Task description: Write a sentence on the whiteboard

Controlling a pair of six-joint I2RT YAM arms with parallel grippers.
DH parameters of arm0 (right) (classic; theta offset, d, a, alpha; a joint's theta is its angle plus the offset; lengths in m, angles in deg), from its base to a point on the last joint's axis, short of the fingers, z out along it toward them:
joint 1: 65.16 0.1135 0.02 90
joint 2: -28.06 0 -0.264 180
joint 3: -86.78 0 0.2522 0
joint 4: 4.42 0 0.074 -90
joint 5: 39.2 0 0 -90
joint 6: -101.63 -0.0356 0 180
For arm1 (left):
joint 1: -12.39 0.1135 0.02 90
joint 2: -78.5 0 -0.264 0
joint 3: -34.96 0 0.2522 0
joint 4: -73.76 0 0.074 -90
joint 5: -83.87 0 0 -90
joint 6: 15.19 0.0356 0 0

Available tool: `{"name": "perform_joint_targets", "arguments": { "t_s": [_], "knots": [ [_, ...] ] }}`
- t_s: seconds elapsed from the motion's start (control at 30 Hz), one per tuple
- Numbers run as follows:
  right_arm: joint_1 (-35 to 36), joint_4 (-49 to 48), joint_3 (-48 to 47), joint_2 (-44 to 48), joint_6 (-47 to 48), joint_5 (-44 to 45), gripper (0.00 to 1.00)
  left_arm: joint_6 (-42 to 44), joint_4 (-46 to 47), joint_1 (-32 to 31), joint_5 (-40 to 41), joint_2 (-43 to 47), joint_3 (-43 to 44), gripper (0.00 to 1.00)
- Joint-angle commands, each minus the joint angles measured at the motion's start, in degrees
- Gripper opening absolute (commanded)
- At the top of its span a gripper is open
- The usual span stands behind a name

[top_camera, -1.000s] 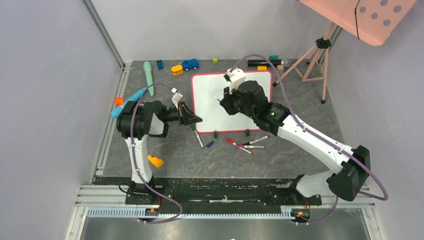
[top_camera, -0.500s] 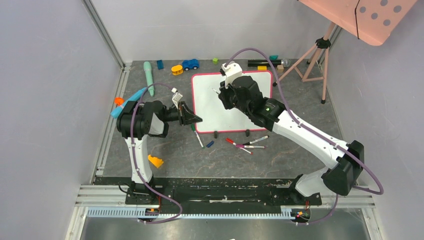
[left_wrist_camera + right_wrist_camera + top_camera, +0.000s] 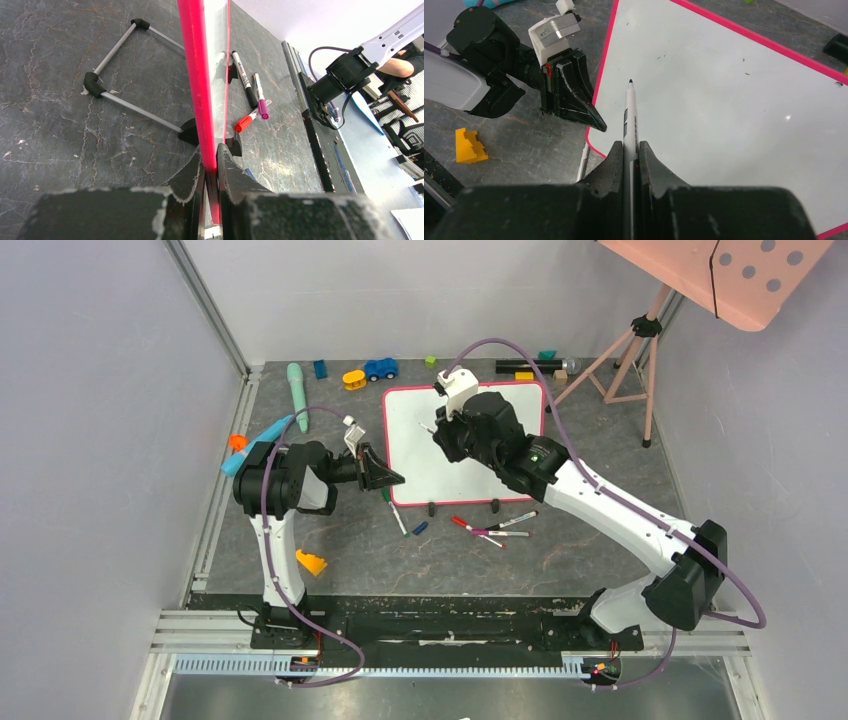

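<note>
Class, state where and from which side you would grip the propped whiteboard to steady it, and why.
Pinch the thin left frame edge of the whiteboard, coming from the left: it stands propped up, and only its rim is slim enough for jaws.

Left gripper (image 3: 210, 156): black jaws pinched tight on the glossy white whiteboard with thin pink-red frame (image 3: 196, 75), seen edge-on. Left of the board: grey wire stand with black elbow joints (image 3: 135, 107) on the dark grey marbled tabletop (image 3: 55, 75). Right of it: small black clip foot (image 3: 234, 145) at the board's edge. Beyond that, three pens lie close together: white black-capped marker (image 3: 242, 77), purple-capped marker (image 3: 260, 97), red-capped marker (image 3: 246, 121).
</note>
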Motion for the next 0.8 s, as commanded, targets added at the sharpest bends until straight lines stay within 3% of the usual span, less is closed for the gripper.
{"name": "perform_joint_targets", "arguments": {
  "t_s": [0.0, 0.33, 0.6, 0.77],
  "knots": [
    [-0.1, 1.8, -3.8, -1.0, -0.8, -0.1, 0.00, 6.4, 3.9, 0.1, -2.0, -1.9, 0.3, 0.02],
    [-0.4, 0.4, -1.9, 0.8, -3.8, 2.9, 0.00, 6.4, 3.9, 0.1, -1.9, -1.9, 0.3, 0.02],
    [-0.4, -1.9, 5.6, 5.0, 2.8, -13.6, 0.00, 6.4, 3.9, 0.1, -2.0, -1.9, 0.3, 0.02],
    [-0.3, 1.4, 8.3, 5.7, 5.6, -16.6, 0.00, 6.4, 3.9, 0.1, -2.0, -1.9, 0.3, 0.02]
  ]
}}
